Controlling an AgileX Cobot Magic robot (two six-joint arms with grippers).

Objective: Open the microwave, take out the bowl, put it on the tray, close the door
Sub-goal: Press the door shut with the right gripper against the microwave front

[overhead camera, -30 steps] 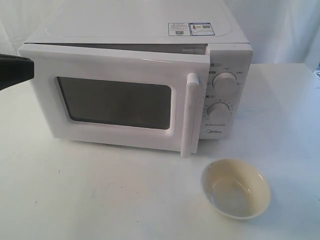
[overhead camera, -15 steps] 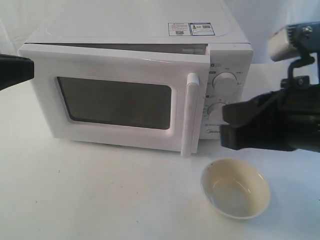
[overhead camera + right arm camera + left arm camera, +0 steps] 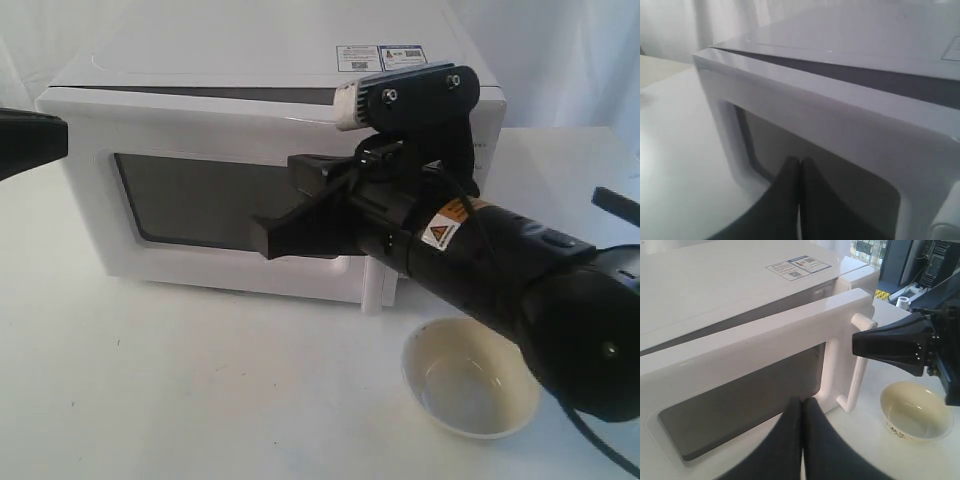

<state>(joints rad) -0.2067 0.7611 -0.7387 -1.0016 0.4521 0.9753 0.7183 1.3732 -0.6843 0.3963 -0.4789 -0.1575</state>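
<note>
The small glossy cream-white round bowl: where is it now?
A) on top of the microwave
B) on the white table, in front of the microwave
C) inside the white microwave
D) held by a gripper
B: the small glossy cream-white round bowl rests on the white table, in front of the white boxy microwave.

Bright, even light flattened the white microwave and table, leaving only faint shadows. The right wrist view was soft and hazy; a weak sheen lay inside the bowl.
</note>
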